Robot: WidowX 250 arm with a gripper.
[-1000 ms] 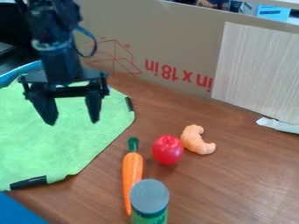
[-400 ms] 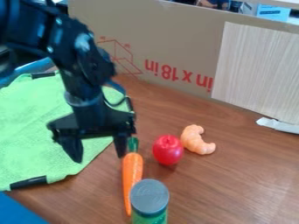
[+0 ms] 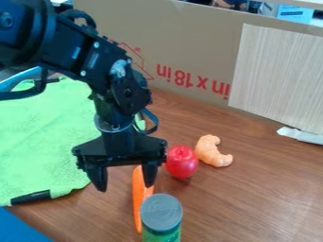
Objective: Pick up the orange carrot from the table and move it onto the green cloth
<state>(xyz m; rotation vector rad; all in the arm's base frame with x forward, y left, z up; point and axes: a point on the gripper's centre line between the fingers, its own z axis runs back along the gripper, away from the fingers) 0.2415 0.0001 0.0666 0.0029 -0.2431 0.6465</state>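
The gripper (image 3: 124,188) hangs open over the upper part of the carrot (image 3: 138,208), one finger in front of the carrot and the other to the left of it. The carrot's green top is hidden behind the gripper. Just right of the gripper sits a red apple-like fruit (image 3: 181,163), and beside that lies a curled orange shrimp (image 3: 213,151). A can with a grey lid (image 3: 161,211) and green side stands at the carrot's lower end, near the bottom edge.
A green cloth (image 3: 38,142) with black clips on its edges covers the left side of the wooden table (image 3: 265,198). Behind stands a cardboard wall (image 3: 189,42) with a pale wood-grain panel (image 3: 277,75). A white strip (image 3: 300,135) lies at the right, a blue object (image 3: 22,227) at lower left.
From over the green cloth, the gripper has moved down and to the right, to the carrot, staying open. The carrot, red fruit, shrimp and can have kept their places.
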